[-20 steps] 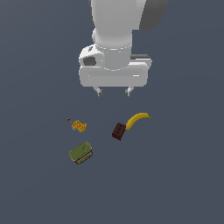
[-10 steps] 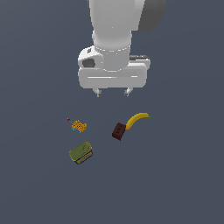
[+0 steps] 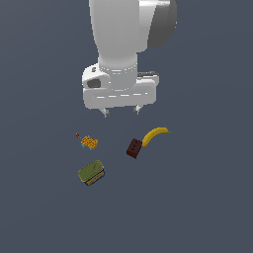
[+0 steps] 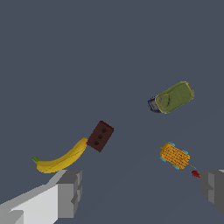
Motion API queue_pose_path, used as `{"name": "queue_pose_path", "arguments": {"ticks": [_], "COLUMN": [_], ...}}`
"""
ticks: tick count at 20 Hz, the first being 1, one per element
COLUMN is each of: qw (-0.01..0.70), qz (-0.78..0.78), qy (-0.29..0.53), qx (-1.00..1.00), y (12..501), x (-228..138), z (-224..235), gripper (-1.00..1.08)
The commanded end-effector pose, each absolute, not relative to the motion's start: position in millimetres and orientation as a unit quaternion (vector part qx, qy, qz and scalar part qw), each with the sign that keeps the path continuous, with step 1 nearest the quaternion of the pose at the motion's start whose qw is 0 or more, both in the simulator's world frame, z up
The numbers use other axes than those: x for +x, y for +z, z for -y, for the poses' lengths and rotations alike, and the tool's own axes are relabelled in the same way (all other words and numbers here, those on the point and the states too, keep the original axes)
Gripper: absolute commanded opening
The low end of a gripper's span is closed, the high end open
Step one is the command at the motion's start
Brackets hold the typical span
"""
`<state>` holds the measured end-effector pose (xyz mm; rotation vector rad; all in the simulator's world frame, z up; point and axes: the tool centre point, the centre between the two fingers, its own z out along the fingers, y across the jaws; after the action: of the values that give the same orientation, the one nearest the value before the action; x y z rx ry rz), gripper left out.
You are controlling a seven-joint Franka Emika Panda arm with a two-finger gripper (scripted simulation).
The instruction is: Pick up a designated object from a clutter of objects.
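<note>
The small flat orange studded piece point(image 3: 89, 142) lies on the dark floor, with a tiny red bit and cyan bits at its edges; it also shows in the wrist view point(image 4: 175, 155). The olive-green can point(image 3: 91, 172) stands upright nearer the camera than it. The dark red-brown block point(image 3: 134, 148) touches the tip of the yellow banana point(image 3: 155, 135). My gripper point(image 3: 120, 111) hangs open and empty above the floor, behind and between the orange piece and the block. In the wrist view its fingers point(image 4: 70, 192) stand wide apart.
The can point(image 4: 173, 97), block point(image 4: 100, 135) and banana point(image 4: 61, 158) also show in the wrist view. The floor point(image 3: 207, 197) is a plain dark grey surface with no edges in view.
The arm has shifted slightly to the exterior view's left. The objects have not moved.
</note>
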<state>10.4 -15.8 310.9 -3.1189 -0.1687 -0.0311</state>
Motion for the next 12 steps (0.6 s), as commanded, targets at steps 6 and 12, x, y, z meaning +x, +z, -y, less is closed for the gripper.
{"name": "queue_pose_path", "arguments": {"ticks": [6,12], "qw": [0.011,0.012], "qz": [0.115,0.168], "qy": [-0.010,-0.011], "qx": [-0.993,-0.986], "y": [280,254], "x": [13,12], "z": [41,63], "gripper": [1.00,1.00]}}
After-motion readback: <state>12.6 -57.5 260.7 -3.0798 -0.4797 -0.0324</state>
